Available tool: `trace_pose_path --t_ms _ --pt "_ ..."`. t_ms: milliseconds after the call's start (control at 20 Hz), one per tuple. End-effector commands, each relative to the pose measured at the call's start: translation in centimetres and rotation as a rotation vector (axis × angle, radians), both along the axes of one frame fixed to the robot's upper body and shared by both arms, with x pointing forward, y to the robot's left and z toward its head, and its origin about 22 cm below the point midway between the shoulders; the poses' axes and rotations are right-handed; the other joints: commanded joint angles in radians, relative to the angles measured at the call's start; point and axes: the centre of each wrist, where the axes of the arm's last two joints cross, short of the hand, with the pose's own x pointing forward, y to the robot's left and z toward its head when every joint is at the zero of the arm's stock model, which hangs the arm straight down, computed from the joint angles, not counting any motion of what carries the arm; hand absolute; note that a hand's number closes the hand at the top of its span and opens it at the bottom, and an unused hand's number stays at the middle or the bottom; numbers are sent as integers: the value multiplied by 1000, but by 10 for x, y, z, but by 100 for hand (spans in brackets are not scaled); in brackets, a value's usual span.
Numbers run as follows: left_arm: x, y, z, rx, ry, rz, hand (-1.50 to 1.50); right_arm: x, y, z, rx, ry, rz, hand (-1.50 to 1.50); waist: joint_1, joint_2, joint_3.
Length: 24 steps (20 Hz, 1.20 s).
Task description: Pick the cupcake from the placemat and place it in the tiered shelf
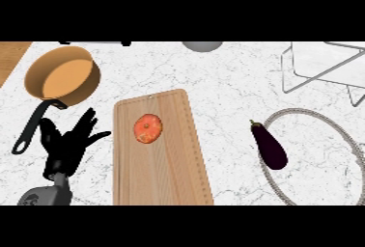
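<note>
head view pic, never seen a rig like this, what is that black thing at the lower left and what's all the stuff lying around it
The picture is taken from the robot's head, looking steeply down at a marble counter. The black thing is the robot's left hand on a grey forearm, fingers spread, open and resting; it holds nothing. The right hand does not show.

On the counter: an orange pan with a black handle at upper left, a long wooden board in the middle with a round orange-red item on it, a dark purple eggplant lying across the rim of a round placemat at right, and a wire shelf at upper right. I see no cupcake on the placemat.
</note>
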Motion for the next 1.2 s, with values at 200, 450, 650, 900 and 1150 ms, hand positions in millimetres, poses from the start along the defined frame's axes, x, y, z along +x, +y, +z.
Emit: trace_pose_path --t_ms 200,450,650,900,1150 --pt "-9 -2 -15 11 60 19 0 -22 -33 8 225 -140 -101 -150 -11 1 -3" --pt "7 -6 -3 4 54 17 0 -53 -61 37 207 -207 -280 -150 -7 8 -3" --pt "4 3 -8 9 60 15 0 -77 -94 26 294 -254 -372 -150 -18 8 -2" --pt "-15 -2 -16 -10 54 14 0 -132 -142 30 375 -264 -401 -150 -14 5 0" --pt "-6 5 -12 -4 72 35 0 -155 -163 15 379 -261 -339 -150 -24 3 0"
